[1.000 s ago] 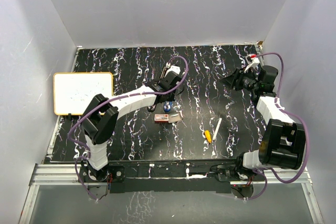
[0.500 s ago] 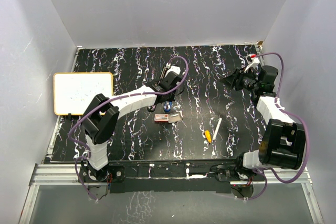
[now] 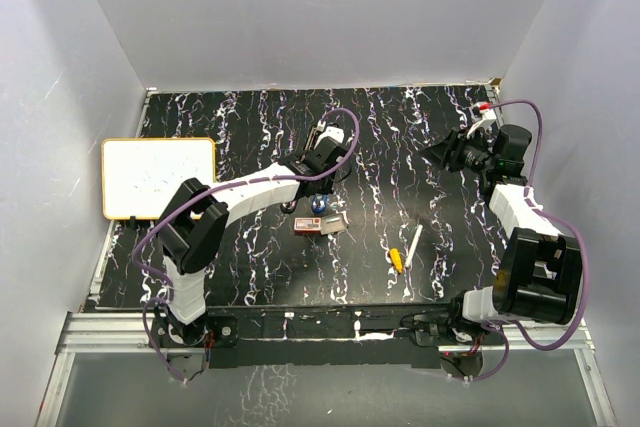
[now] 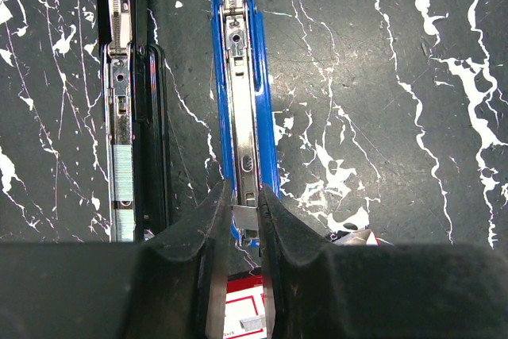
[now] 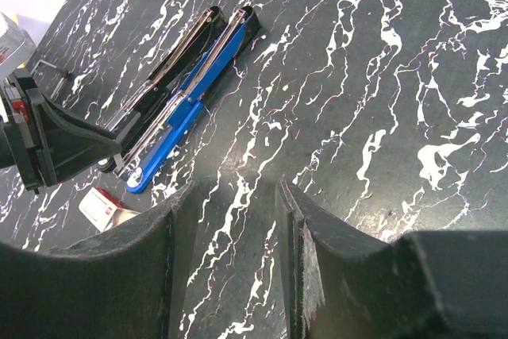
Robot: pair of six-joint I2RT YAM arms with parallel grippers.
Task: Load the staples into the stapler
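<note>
Just beside left claw [image 4: 240, 196], staples [image 4: 243, 309]

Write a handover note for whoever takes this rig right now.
The left claw is shut on what looks like a thin silver staple strip, at the end of the open blue stapler.
The right claw is open, empty, off to the right.
The box lies under the left claw.
Done: the black stapler, open beside the blue, holds staples.
To do: seat the strip in the blue rail, close up.
</note>
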